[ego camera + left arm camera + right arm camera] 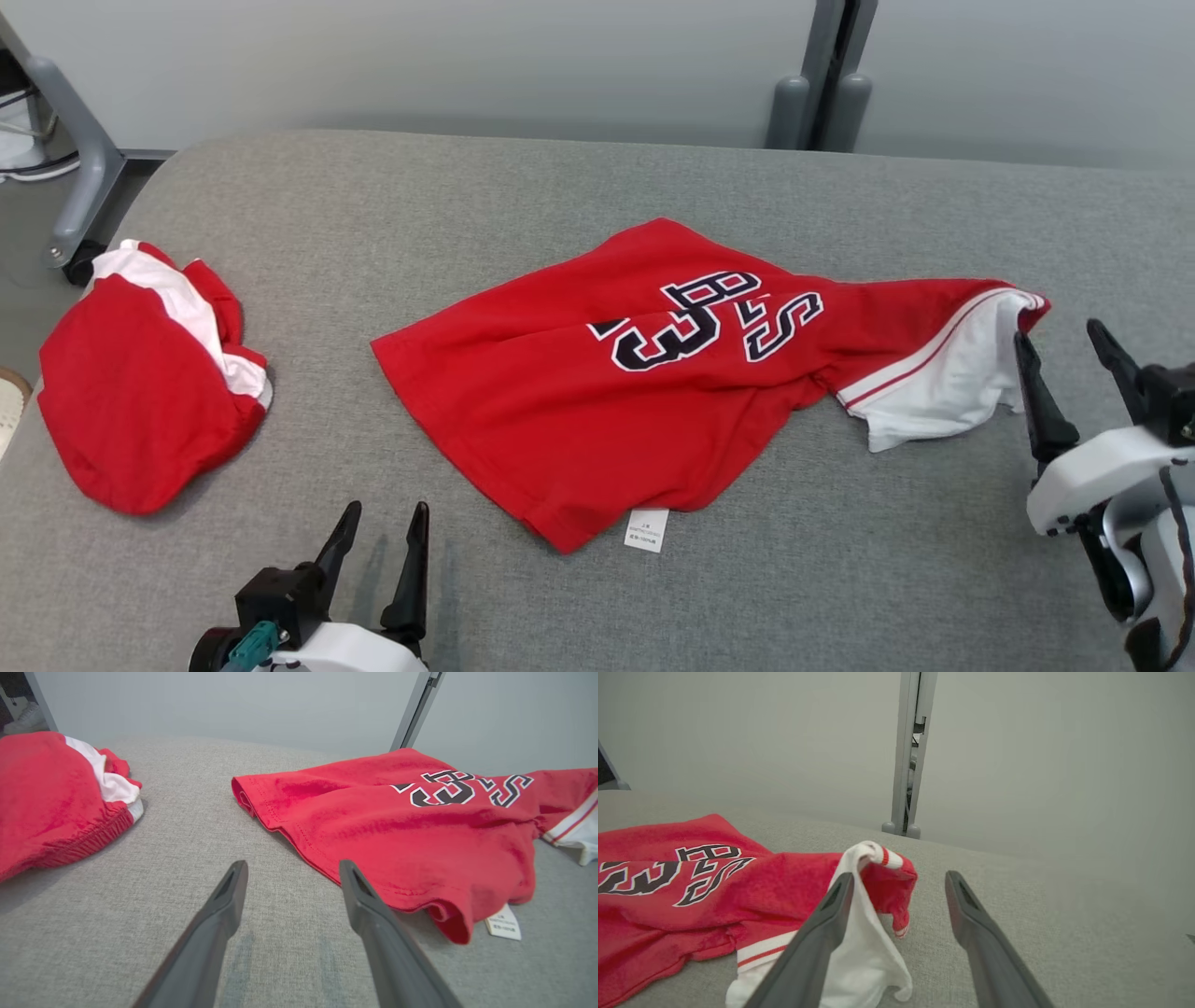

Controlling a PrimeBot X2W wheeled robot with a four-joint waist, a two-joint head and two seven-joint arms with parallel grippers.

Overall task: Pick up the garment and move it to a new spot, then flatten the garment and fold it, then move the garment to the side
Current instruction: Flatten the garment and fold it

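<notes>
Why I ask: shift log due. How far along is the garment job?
So far: the jersey lies on the grey surface, free of both grippers. In hand: flattening; it is rumpled, its white sleeve bunched beside the open right gripper; the left gripper hovers open. Left: smoothing, folding, moving it aside.

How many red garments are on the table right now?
2. The lettered shirt lies spread in the middle, its white sleeve beside the right gripper. A bunched garment sits at the left of the table. More could be hidden underneath.
</notes>
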